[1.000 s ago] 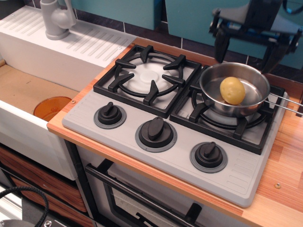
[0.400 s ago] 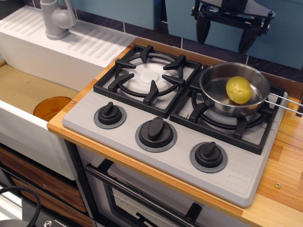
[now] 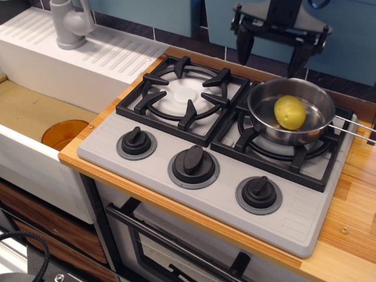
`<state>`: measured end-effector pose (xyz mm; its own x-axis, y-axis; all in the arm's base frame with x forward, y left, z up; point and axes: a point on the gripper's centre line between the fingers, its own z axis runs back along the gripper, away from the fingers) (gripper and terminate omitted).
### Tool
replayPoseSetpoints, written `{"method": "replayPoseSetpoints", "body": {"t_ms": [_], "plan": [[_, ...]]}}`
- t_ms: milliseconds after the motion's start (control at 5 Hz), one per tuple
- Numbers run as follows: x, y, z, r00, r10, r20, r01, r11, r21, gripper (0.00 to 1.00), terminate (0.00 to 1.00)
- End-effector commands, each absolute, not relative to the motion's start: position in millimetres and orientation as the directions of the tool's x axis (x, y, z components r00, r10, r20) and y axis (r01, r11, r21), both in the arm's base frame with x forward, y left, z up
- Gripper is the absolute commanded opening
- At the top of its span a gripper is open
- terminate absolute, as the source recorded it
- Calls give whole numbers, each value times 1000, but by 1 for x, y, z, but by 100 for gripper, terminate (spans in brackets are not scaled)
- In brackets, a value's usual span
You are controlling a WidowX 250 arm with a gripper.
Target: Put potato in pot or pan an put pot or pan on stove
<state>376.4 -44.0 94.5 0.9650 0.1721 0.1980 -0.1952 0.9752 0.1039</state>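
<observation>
The yellow potato (image 3: pixel 289 112) lies inside the shiny steel saucepan (image 3: pixel 265 115). The saucepan stands on the right burner grate of the grey stove (image 3: pixel 176 135), its wire handle (image 3: pixel 352 124) pointing right. My gripper (image 3: pixel 272 56) hangs open and empty at the top of the view, above and behind the saucepan, apart from it. Its black fingers (image 3: pixel 245 48) point down towards the back of the counter.
The left burner grate (image 3: pixel 185 97) is bare. Three dark knobs (image 3: pixel 194 161) line the stove's front. A white sink (image 3: pixel 47 111) with a grey tap (image 3: pixel 69 22) and an orange plate (image 3: pixel 64 134) lies to the left. The wooden counter (image 3: pixel 352 223) edges the stove.
My gripper has moved left in the view, staying open. The potato has rolled a little inside the saucepan. The saucepan has not moved.
</observation>
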Motion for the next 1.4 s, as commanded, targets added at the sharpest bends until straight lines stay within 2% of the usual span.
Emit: {"method": "replayPoseSetpoints", "body": {"t_ms": [0,800,1000,1200], "plan": [[373,-48,104,936,186,298,-215,974,67,100,0],[358,-55,64,912,208,354,-240,970,49,100,0],[357,-59,59,907,227,356,-260,965,45,0,0],[357,-62,59,908,229,351,-259,965,38,0,0]]}}
